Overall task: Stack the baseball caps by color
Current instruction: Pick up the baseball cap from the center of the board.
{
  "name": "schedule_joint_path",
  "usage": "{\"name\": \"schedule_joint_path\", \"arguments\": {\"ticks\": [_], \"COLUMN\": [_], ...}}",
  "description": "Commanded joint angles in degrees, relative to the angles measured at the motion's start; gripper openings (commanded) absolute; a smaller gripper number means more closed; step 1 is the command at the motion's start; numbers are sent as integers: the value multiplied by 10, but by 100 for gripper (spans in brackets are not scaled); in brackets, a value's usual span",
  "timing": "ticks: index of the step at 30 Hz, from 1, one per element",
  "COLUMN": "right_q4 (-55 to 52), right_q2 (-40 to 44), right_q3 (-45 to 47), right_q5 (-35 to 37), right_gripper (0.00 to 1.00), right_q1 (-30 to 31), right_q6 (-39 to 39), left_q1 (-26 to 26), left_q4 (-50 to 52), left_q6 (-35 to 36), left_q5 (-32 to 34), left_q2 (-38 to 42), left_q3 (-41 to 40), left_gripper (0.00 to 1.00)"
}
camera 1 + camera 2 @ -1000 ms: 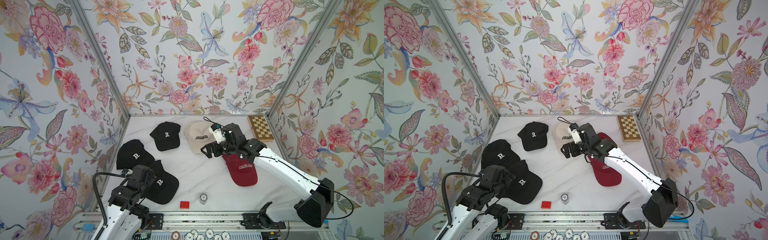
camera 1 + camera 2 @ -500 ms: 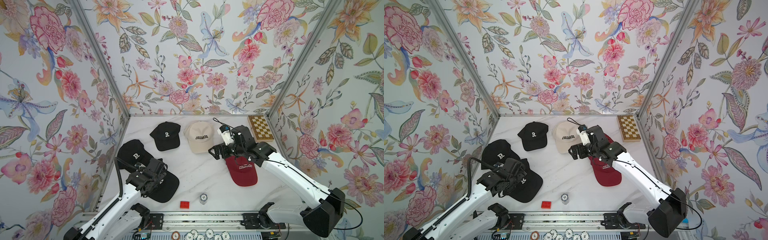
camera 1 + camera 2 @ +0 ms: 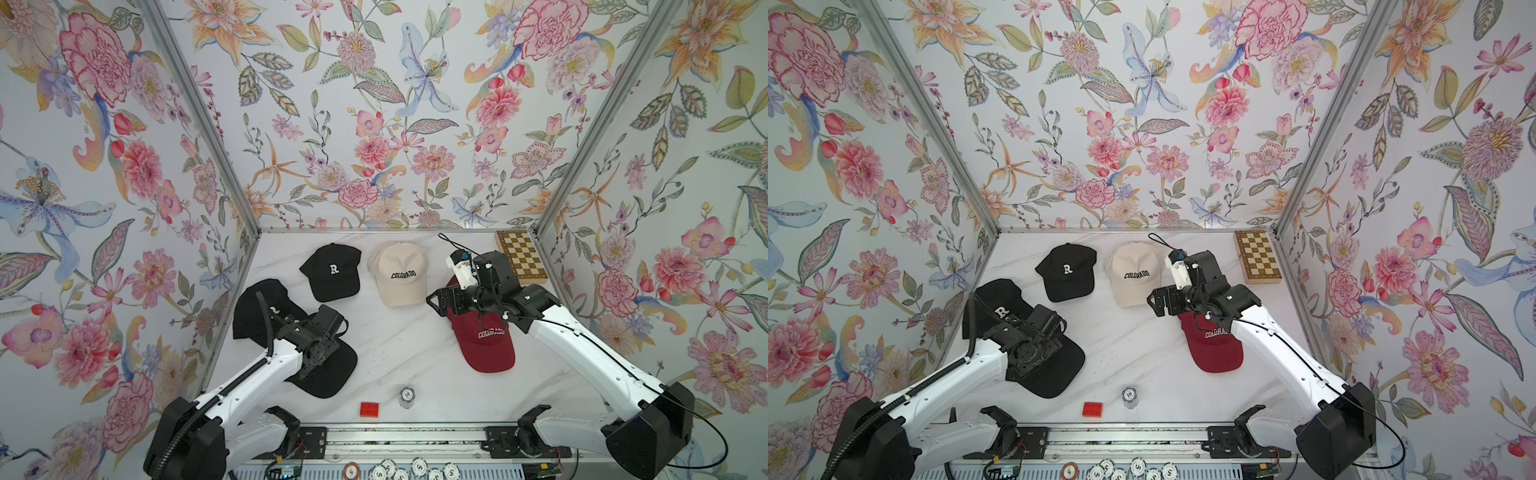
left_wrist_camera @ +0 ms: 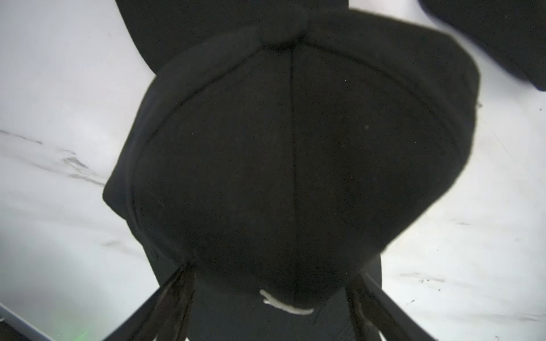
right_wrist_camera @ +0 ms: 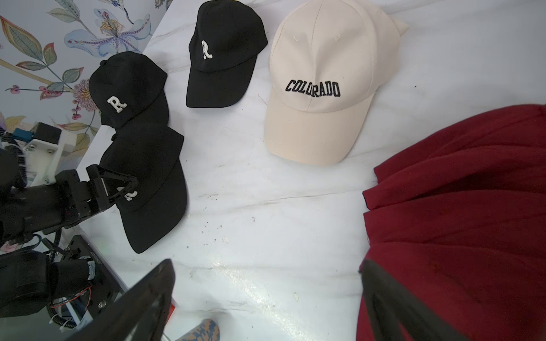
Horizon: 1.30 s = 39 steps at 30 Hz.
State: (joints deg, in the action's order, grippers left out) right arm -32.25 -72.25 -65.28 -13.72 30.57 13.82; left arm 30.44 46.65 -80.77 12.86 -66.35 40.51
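Top view: cream cap (image 3: 400, 272), brim frontward

We see three walls around the bench: a back wall (image 3: 374, 124), a left wall (image 3: 83, 208) and a right wall (image 3: 685, 208). All are papered alike with large pink, orange and blue flowers and grey-green leaves on a pale ground. Bare metal posts (image 3: 201, 120) rise at both back corners where the walls meet. A thin metal strip (image 3: 374, 229) lines the foot of the back wall. The bench (image 3: 415, 345) is white marble with faint grey veins. Light is bright and even; in the right wrist view we catch a soft glare (image 5: 251, 289) on the bench.
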Motion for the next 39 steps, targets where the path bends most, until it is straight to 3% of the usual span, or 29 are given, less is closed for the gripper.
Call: {"name": "schedule_joint_path", "arguments": {"ticks": [1,9,18,21,29,39], "right_q4": [1,3,4,3,4,3], "right_q2": [4,10,14,16,17,10], "right_q3": [12,19,23,23,25,14], "right_q5": [-21,-37,-49,-52,-59,-66], "right_gripper": [99,99,99,99,99,99], "right_q1": [-11,-32,-50,-55,-68,-74], "right_q6": [-8,-5,-3,-3,-3,-3], "left_q1": [12,14,14,14,20,49], "left_q4": [10,5,-11,-18,-12,22], "left_q6": [23,41,72,79,83,79], "left_q5": [29,44,54,52,47,57], "left_q2": [-25,-69,-126,-141,-148,-155], "left_q3": [31,37,56,59,61,110], "left_gripper": [81,76,58,46,1,0]}}
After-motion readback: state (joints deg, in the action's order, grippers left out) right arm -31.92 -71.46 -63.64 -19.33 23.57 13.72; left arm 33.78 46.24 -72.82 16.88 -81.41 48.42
